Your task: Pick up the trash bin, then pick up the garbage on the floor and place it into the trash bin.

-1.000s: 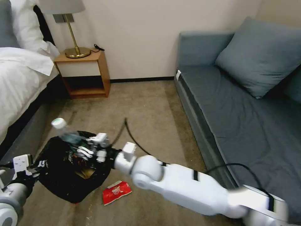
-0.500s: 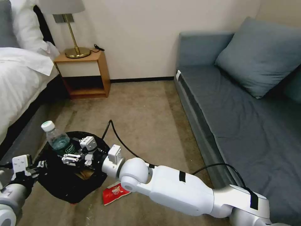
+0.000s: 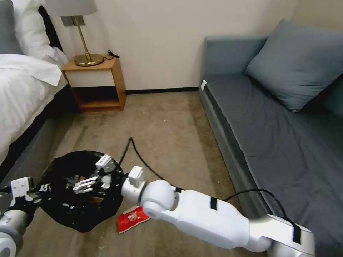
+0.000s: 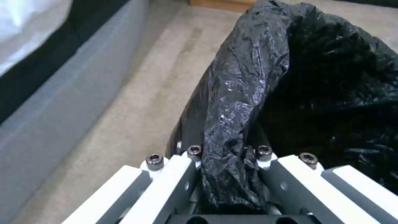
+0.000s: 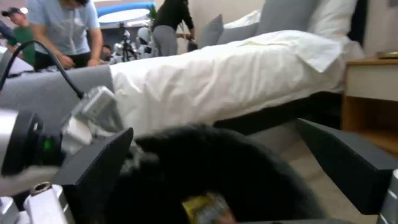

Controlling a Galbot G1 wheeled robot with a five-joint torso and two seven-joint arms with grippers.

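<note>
Right gripper (image 3: 83, 185) hangs over the mouth of the bin (image 3: 76, 210), its fingers spread apart with nothing between them. From the right wrist view the two dark fingers (image 5: 95, 168) stand wide on each side of the black bag (image 5: 215, 174), and a yellow-brown wrapper (image 5: 205, 208) lies down inside. Left gripper (image 4: 226, 174) is at the bin's near-left rim and is closed on a fold of the bag (image 4: 244, 93). The bin is held up off the carpet (image 3: 168, 121) next to the bed (image 3: 21, 89). A red packet (image 3: 133, 218) lies on the carpet just beside the bin, under the right arm.
</note>
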